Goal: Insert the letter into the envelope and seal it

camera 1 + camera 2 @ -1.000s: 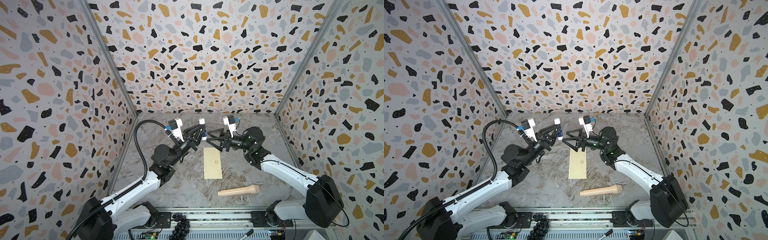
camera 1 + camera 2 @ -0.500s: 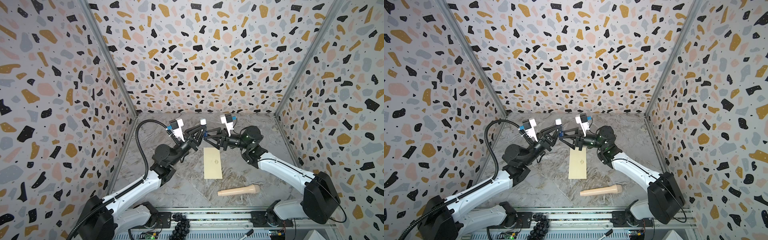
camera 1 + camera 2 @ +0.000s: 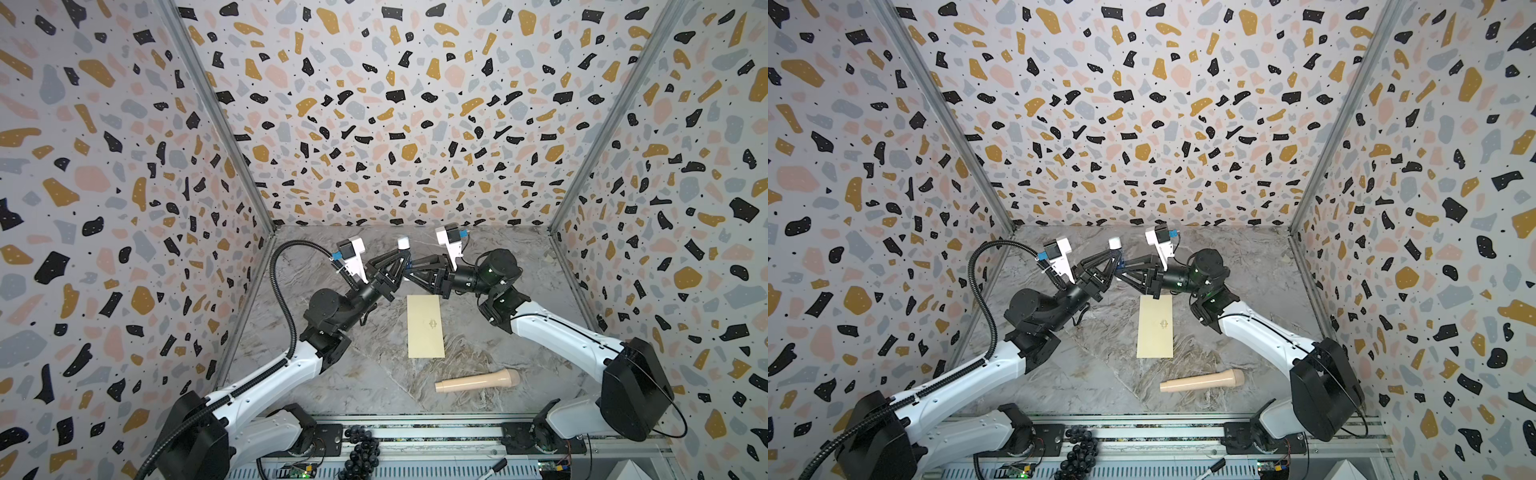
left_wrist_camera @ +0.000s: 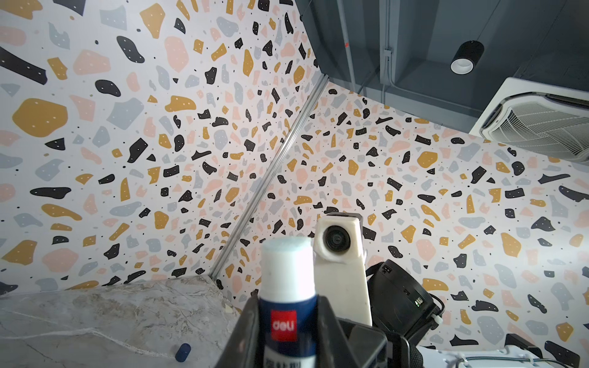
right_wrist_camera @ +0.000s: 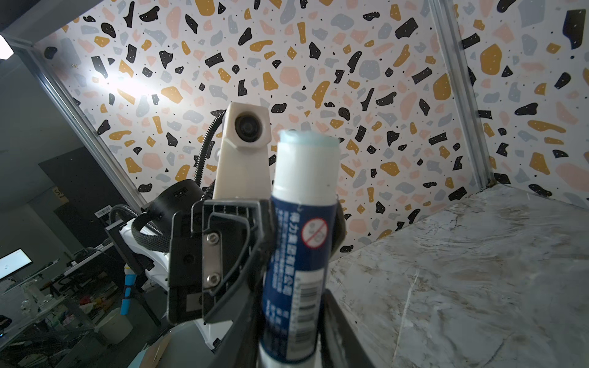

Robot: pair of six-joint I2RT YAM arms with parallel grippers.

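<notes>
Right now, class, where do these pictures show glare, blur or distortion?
Right wrist view: glare on the wall, dim room beyond. Left wrist view: the glue stick is soft, its white top washed out. Both top views: wide-angle splays the walls; the envelope is evenly lit.

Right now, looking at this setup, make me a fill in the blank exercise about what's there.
1. The left gripper holds the glue stick with its cap ___.
2. The envelope lies ___ on the table.
3. The beige roller lies nearer the ___ arm's base.
Missing words: off, flat, right.
</notes>
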